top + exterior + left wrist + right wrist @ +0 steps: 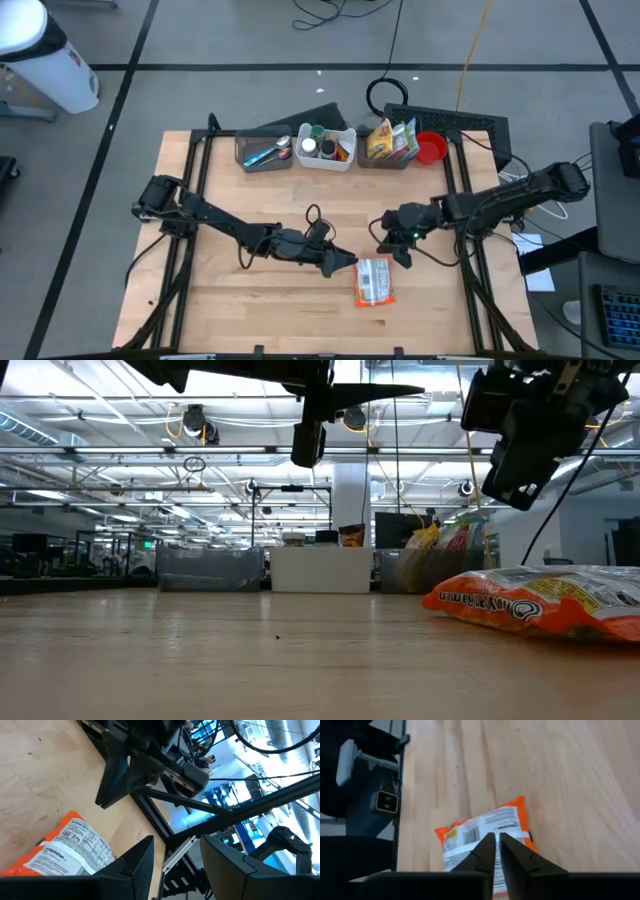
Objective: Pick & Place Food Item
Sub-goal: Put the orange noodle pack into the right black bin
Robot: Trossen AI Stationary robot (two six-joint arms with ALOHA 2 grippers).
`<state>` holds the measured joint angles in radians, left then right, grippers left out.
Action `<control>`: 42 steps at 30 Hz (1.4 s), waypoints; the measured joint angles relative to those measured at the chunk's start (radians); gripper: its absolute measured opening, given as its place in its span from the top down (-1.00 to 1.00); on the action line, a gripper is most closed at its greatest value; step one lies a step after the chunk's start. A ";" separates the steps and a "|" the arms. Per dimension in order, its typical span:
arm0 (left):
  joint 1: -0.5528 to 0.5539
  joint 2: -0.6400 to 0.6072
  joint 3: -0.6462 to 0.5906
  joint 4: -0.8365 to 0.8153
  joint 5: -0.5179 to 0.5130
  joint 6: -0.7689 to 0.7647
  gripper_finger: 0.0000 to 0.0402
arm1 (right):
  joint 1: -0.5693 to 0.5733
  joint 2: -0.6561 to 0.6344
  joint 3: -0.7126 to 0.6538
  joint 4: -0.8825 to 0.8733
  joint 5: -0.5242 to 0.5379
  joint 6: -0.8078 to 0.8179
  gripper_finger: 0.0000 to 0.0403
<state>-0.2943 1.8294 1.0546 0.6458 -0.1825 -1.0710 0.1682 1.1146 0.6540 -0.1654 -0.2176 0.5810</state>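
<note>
An orange packet (375,281) of food lies flat on the wooden bench (250,300), near the front and a bit to the right of the middle. It has white print and a bar code on it. Nothing holds it.

The left gripper (340,261) hangs in the air just beside the packet, on its left. Its fingers (135,865) stand apart with a gap between them, and there is nothing in the gap. In the left wrist view the packet (65,850) lies on the wood close by.

The right gripper (398,252) hangs just above the far edge of the packet. It does not touch it. Its two fingers (485,852) are pressed nearly together, with only a thin slit between them, and they hold nothing. In the right wrist view the packet (485,827) lies right past the fingertips.

In the low view the packet (540,600) rests on the bench at the right, and both arms are up in the air above it.

At the back of the bench stand three bins in a row. The left bin (264,150) holds blue tools. The middle bin (326,147) is white and holds small jars. The right bin (390,145) holds more snack bags. A red cup (430,148) stands just beside the right bin.
</note>
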 joint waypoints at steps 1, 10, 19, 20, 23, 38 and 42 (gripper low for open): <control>0.000 0.000 0.000 0.000 0.000 0.000 0.16 | -0.005 -0.001 0.000 -0.005 -0.009 0.012 0.86; -0.013 0.000 0.000 0.000 0.003 0.005 0.16 | -0.020 -0.002 -0.006 -0.134 -0.061 0.169 0.18; -0.034 0.000 0.000 -0.003 0.003 0.032 0.16 | 0.019 -0.085 -0.188 0.048 0.008 0.472 -0.13; -0.034 0.000 0.000 -0.005 0.002 0.040 0.16 | 0.024 -0.097 -0.216 0.110 0.011 0.512 -0.14; -0.034 0.000 0.000 -0.008 0.002 0.056 0.16 | 0.036 -0.119 -0.296 0.270 0.011 0.630 -0.14; -0.028 0.000 0.000 -0.037 0.000 0.076 0.16 | 0.116 -0.124 -0.420 0.323 0.080 0.775 -0.01; -0.027 0.000 0.000 -0.046 0.000 0.076 0.16 | 0.115 -0.123 -0.435 0.321 0.116 0.795 -0.01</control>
<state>-0.3210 1.8294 1.0542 0.5999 -0.1825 -0.9951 0.2832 0.9913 0.2192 0.1555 -0.1015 1.3758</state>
